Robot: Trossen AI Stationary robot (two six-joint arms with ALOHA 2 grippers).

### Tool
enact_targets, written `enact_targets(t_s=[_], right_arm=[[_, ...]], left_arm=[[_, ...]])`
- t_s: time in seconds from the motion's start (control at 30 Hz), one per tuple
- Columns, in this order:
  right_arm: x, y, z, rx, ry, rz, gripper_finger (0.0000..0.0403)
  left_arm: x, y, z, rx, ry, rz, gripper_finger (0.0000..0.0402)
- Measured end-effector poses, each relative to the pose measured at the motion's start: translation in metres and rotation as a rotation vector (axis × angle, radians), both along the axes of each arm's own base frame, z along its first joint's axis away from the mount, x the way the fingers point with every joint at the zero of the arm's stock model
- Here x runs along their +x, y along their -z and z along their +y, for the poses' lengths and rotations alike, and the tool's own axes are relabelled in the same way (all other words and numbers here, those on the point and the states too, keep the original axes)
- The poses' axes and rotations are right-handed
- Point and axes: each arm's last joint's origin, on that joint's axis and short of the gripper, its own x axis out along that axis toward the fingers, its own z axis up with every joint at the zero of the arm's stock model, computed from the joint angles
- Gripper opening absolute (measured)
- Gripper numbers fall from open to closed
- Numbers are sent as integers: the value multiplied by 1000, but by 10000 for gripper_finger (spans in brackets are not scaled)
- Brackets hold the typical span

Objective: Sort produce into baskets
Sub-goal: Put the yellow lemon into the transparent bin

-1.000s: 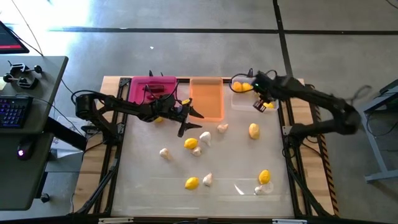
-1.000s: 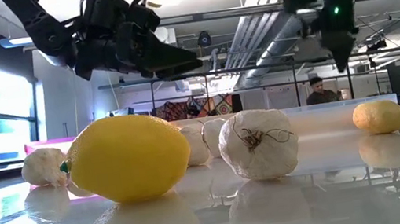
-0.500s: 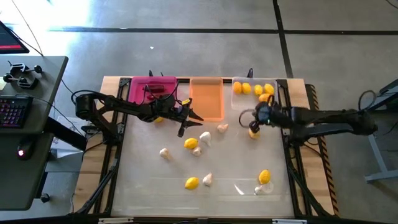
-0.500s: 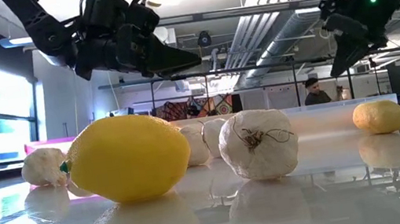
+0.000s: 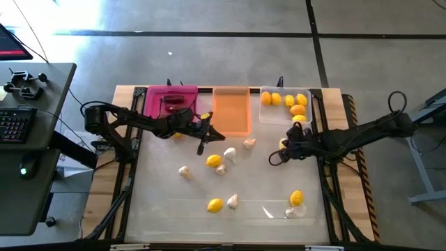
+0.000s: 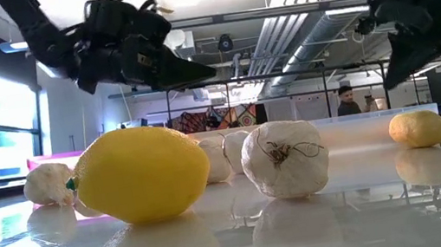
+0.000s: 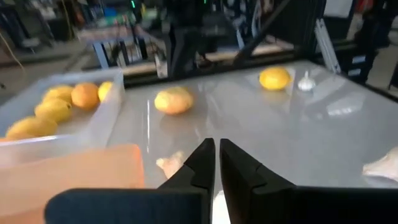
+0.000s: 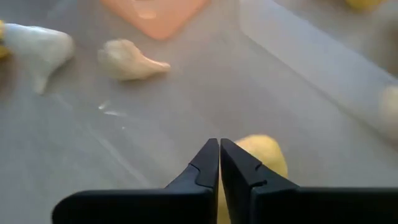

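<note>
My left gripper [image 5: 217, 134] [image 7: 216, 155] is shut on nothing and hovers just off the near-left corner of the orange basket [image 5: 231, 111]. A garlic bulb [image 7: 171, 165] lies beyond its tips. My right gripper [image 5: 281, 149] [image 8: 219, 152] is shut and hangs above a lemon [image 8: 264, 152] [image 6: 418, 128] that rests on the table beside the clear basket [image 5: 266, 116]. That basket holds several lemons. A dark red chili [image 5: 174, 100] lies in the pink basket [image 5: 156, 100].
Loose produce rests on the white tabletop: a lemon [image 5: 214, 160], garlic bulbs [image 5: 229, 153] [image 5: 249, 142] [image 5: 185, 170], a lemon [image 5: 214, 205] with garlic [image 5: 233, 201] near the front, and another lemon [image 5: 296, 198] by a clear scrap [image 5: 293, 212]. A further lemon [image 5: 178, 134] lies under my left arm.
My right gripper has swung from over the clear basket toward the table's near edge and down, rolling as it went, and now hangs shut above the lemon beside that basket. My left gripper has shut on nothing while staying in place.
</note>
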Motion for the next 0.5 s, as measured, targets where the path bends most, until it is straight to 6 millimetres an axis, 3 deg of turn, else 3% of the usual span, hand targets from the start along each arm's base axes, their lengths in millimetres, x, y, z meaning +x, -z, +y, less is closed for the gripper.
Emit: enact_targets(t_s=[0.13,0.5], right_arm=[[3,6,1,42,53,21,43],[6,19,-4,176,160,125,207]], left_arm=[[-15,7,-3,-25,-9,-83,10],[-40,27,-15,-119,-10,-71,9]])
